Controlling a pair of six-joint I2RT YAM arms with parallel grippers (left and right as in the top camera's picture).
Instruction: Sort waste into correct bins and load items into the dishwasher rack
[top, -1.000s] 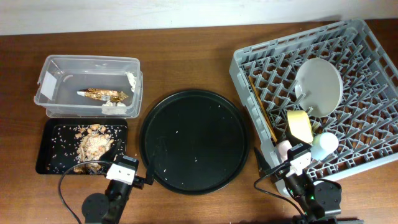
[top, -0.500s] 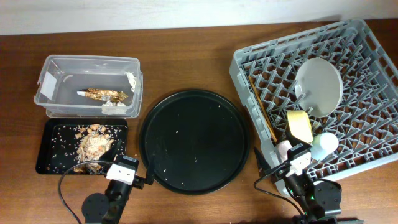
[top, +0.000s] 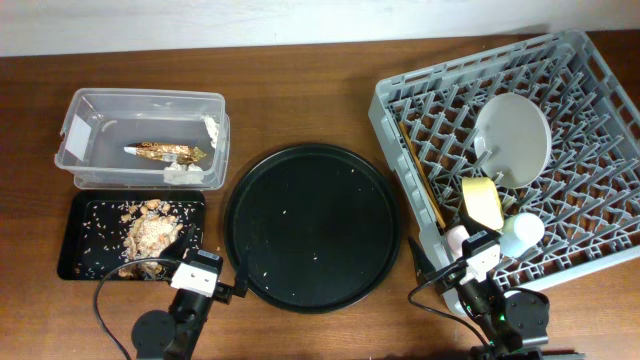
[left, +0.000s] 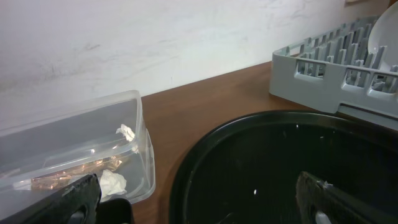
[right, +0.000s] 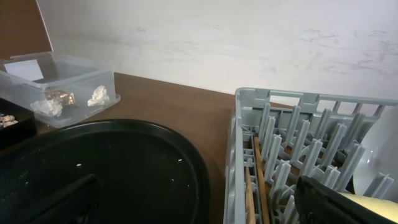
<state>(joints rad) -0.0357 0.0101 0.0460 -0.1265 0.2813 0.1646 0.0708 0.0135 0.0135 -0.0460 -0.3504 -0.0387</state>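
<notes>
The clear tub holds the gold-brown foil wrapper and white tissue pieces. The shallow black tray holds brownish food scraps with rice. The grey dishwasher rack holds the white plate, the yellow bowl, a pink cup, a pale cup and the chopsticks. My left gripper is open and empty at the table's front, between the two black trays. My right gripper is open and empty at the rack's front left corner.
A large round black tray with a few rice grains lies in the middle between the bins and the rack. Both arm bases sit at the front edge. A white wall runs along the back of the wooden table.
</notes>
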